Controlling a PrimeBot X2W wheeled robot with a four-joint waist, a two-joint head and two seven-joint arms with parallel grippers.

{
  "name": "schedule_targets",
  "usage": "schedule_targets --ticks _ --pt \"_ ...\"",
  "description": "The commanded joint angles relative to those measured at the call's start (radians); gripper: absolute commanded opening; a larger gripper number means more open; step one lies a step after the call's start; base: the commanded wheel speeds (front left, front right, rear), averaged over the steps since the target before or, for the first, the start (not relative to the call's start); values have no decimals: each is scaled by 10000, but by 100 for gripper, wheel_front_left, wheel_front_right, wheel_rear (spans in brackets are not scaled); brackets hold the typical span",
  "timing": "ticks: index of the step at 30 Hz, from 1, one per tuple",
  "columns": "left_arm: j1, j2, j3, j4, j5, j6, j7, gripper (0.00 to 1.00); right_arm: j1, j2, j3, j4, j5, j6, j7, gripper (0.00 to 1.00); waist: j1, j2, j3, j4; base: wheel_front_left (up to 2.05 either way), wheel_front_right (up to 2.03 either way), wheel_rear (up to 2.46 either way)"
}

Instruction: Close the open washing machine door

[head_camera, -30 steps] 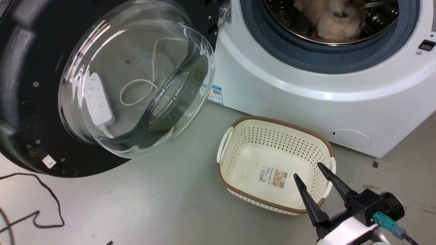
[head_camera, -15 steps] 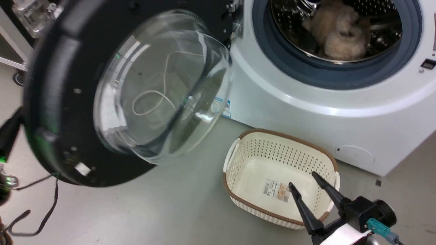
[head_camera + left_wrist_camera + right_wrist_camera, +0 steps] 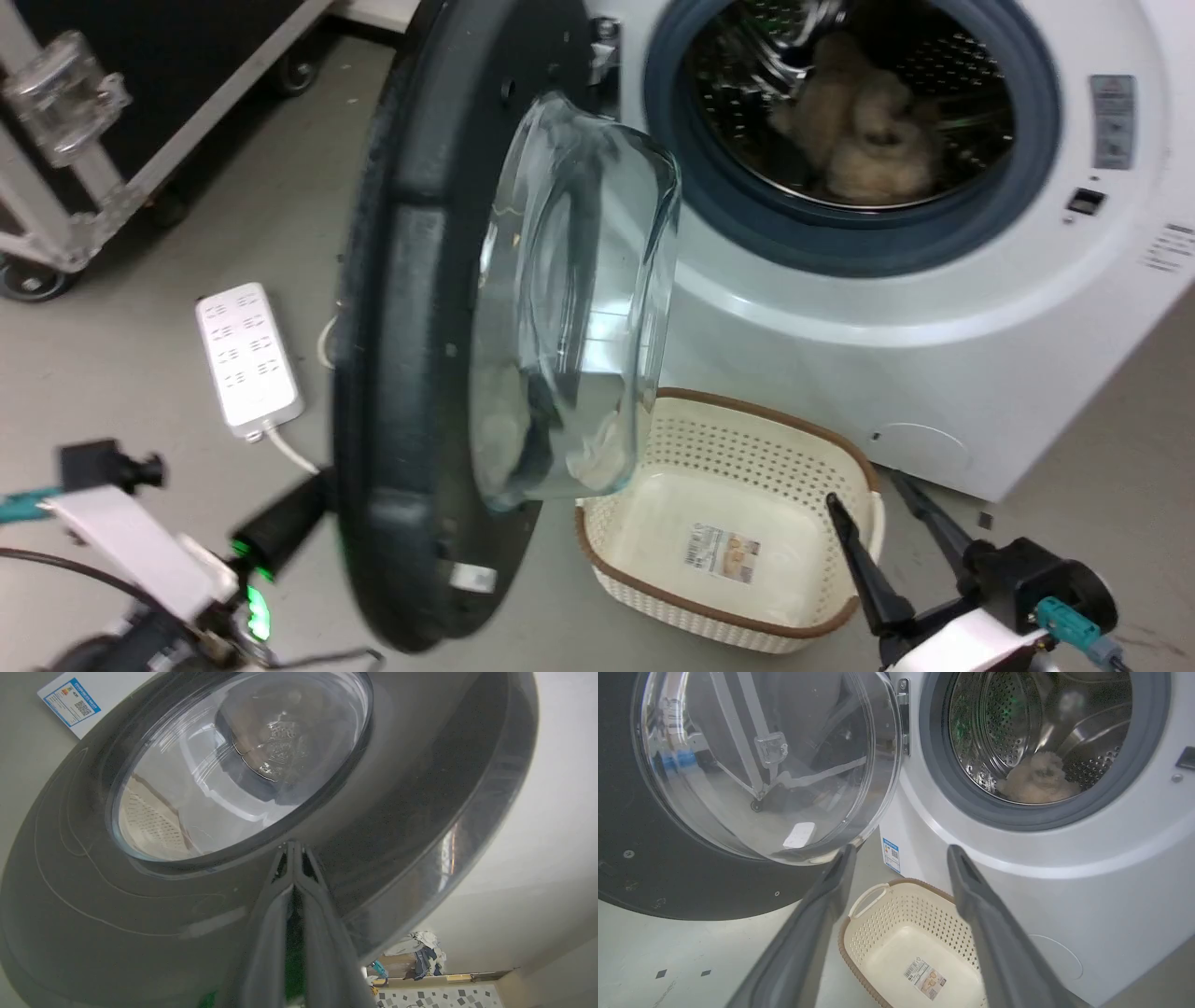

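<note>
The washing machine door [image 3: 401,327] stands about half open, nearly edge-on in the head view, its clear glass bowl [image 3: 579,308] bulging toward the white machine [image 3: 887,373]. My left gripper [image 3: 313,495] is behind the door at the lower left. In the left wrist view the left gripper [image 3: 292,845] is shut, its tips against the door's dark outer face [image 3: 397,812]. My right gripper [image 3: 864,490] hangs open over the floor at the lower right, holding nothing. From the right wrist, the open right gripper [image 3: 902,849] faces the door [image 3: 644,877] and the drum mouth.
A cream perforated basket [image 3: 747,439] sits on the floor under the door's swing, before the machine. A fluffy beige item [image 3: 859,140] lies in the drum. A white power strip [image 3: 247,359] and cables lie at left, a wheeled case [image 3: 56,140] beyond.
The door has swung from wide open to roughly half shut, toward the machine. My left gripper has come into sight behind it. The head camera has also shifted.
</note>
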Motion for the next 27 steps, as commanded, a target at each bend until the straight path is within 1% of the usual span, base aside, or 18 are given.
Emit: schedule_targets --ticks 1,7,12,13,14,15,16,17,18,19,20,27 --pt "308 -137 -313 -224 -88 55 -14 0 68 51 -135 -1 -85 8 -70 100 1 0 -27 -302 0 0 0" --pt "1055 -295 -1744 -490 -744 -14 -471 0 -61 90 -890 -93 -286 8 35 100 1 0 206 -1262 0 0 0" --pt "1225 -304 -3133 -262 -1311 -248 -1500 0 -266 134 -1188 -189 -420 8 154 100 1 0 534 -2413 0 0 0" --pt "1225 -304 -3133 -262 -1311 -248 -1500 0 -266 134 -1188 -189 -420 8 154 100 1 0 534 -2413 0 0 0" --pt "1104 -305 -3584 -56 -1499 -393 -2012 0 -330 167 -1277 -220 -429 8 174 100 1 0 704 -2918 0 0 0" --pt "1104 -305 -3584 -56 -1499 -393 -2012 0 -330 167 -1277 -220 -429 8 174 100 1 0 704 -2918 0 0 0" --pt "873 -305 -3994 238 -1681 -543 -2574 0 -381 200 -1309 -237 -436 8 186 100 1 0 887 -3444 0 0 0" --pt "723 -306 -4204 398 -1743 -625 -2831 0 -408 210 -1314 -236 -434 8 187 100 1 0 988 -3704 0 0 0" --pt "723 -306 -4204 398 -1743 -625 -2831 0 -408 210 -1314 -236 -434 8 187 100 1 0 988 -3704 0 0 0" --pt "346 -306 -4577 777 -1808 -771 -3352 0 -474 223 -1339 -216 -397 8 172 100 1 0 1189 -4191 0 0 0" --pt "346 -306 -4577 777 -1808 -771 -3352 0 -474 223 -1339 -216 -397 8 172 100 1 0 1189 -4191 0 0 0" --pt "-1551 -307 -5411 2431 -2293 -1107 -5578 0 -733 396 -1291 -11 -264 8 57 100 1 0 1886 -5921 0 0 0"
